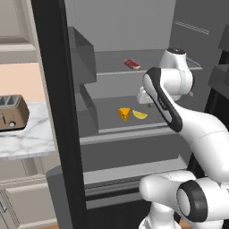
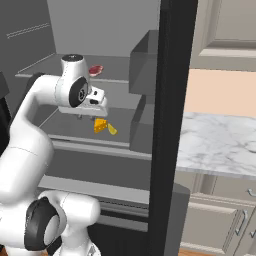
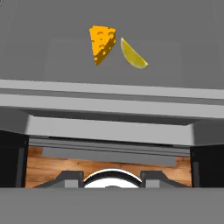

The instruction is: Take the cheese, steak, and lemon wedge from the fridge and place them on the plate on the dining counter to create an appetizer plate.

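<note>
We list cheese (image 3: 102,43) just beside lemon wedge (image 3: 133,55), one fridge (image 1: 58,112) shelf, well beyond our fingers. Steak (image 1: 132,64): shelf above. The fingers are open.

No readable text anywhere.
No labels, brands, nos. or signs on the fridge (image 1: 58,112), its shelves, the toaster (image 1: 12,112) or the marble table (image 2: 220,142); food pcs carry no print either.
</note>
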Tool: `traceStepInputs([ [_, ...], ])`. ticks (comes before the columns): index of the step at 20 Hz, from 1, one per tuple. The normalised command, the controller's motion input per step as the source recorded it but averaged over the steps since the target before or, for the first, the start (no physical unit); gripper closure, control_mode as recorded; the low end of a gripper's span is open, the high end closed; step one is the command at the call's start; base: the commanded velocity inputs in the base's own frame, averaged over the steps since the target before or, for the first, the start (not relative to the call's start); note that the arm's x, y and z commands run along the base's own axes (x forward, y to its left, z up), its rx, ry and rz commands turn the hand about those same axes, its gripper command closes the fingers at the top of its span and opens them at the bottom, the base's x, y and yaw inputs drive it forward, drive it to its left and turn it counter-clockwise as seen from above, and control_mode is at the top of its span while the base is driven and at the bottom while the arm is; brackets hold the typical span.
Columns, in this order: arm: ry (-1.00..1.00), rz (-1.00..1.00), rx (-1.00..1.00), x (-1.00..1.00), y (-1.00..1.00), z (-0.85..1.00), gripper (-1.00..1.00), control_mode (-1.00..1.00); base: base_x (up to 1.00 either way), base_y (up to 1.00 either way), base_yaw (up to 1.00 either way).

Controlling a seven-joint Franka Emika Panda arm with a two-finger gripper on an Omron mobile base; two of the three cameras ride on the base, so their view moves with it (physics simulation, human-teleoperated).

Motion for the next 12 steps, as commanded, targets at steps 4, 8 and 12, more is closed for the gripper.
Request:
traceStepInputs([
  [4,-0.05,0.06,0.00,-0.21,-0.03,-0.05,-1.00,-1.00,0.00,0.00,0.00],
  [8,-0.20,0.14,0.00,-0.43,-0.10,-0.16,-1.00,-1.00,0.00,0.00,0.00],
  [12,-0.26,0.01,0.00,-0.21,0.02,0.22,-1.00,-1.00,0.00,0.00,0.00],
])
